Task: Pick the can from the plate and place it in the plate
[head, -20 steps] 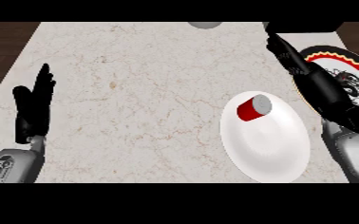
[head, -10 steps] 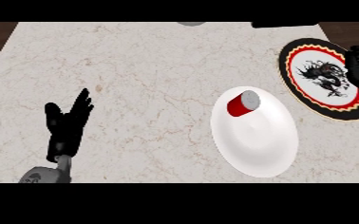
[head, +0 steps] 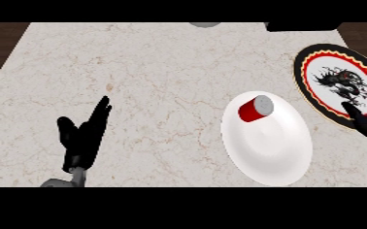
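Note:
A red can [head: 253, 109] with a grey end lies tipped on the upper part of a plain white plate [head: 271, 155] at the right of the marble counter. Farther right is a second plate [head: 320, 85], with a black rim, red and yellow rings and a dark dragon figure. My left hand [head: 81, 137] rests open at the lower left with its fingers pointing up, far from both plates. Only a small black part of my right hand [head: 356, 116] shows at the right edge, over the patterned plate's lower rim. It is not touching the can.
A grey round object [head: 206, 24] and a dark block [head: 301, 26] sit at the counter's far edge. Dark wood shows past the counter's left corner [head: 10, 39] and right corner. Bare marble lies between my left hand and the white plate.
The right hand, above the patterned plate a second ago, left the view, and now a bit shows at the right edge. The left hand appears further in from the left. The can stays put.

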Motion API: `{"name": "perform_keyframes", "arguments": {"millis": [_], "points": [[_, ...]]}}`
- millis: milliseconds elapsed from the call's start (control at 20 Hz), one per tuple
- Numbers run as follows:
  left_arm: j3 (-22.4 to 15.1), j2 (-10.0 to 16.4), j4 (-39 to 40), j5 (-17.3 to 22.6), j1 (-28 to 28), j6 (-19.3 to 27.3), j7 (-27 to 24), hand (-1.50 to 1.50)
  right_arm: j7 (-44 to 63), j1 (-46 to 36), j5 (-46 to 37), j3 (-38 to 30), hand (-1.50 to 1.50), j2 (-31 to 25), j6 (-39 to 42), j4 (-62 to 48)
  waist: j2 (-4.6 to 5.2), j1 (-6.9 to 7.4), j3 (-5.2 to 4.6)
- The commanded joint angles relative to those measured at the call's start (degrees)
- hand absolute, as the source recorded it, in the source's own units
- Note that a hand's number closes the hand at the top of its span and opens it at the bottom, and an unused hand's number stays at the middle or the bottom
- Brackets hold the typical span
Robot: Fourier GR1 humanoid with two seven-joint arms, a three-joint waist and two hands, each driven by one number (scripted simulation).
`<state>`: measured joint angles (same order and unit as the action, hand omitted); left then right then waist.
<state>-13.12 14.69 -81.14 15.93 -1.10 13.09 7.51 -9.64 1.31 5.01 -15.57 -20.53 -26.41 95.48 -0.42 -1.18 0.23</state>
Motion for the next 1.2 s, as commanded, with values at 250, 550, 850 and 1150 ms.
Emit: {"name": "perform_keyframes", "arguments": {"millis": [250, 550, 850, 1150], "points": [[0.0, 0.5, 0.3, 0.4, -0.8, -1.4, 3.9, 0.00, 20.1, 9.6, -9.0, 8.6, -1.50, -13.8, 11.5, 9.1, 0.44, 0.53, -0.46], [-2.1, -1.9, -2.4, -1.7, -1.4, 0.8, 6.4, 0.00, 36.8, 7.0, -14.1, 14.5, -1.50, -17.5, 15.6, 17.9, 0.41, 1.06, -0.31], [-1.3, -1.7, -1.1, -2.6, 0.2, -1.6, 4.0, 0.00, 52.4, -2.8, -24.3, 24.1, -1.50, -13.2, 16.0, 20.0, 0.43, 1.54, -0.26], [0.4, -3.2, 0.7, -2.2, -0.3, -2.7, 3.6, 0.00, 59.3, -11.2, -31.5, 28.7, -1.50, -7.0, 17.6, 11.8, 0.51, 1.68, -0.26]]}}
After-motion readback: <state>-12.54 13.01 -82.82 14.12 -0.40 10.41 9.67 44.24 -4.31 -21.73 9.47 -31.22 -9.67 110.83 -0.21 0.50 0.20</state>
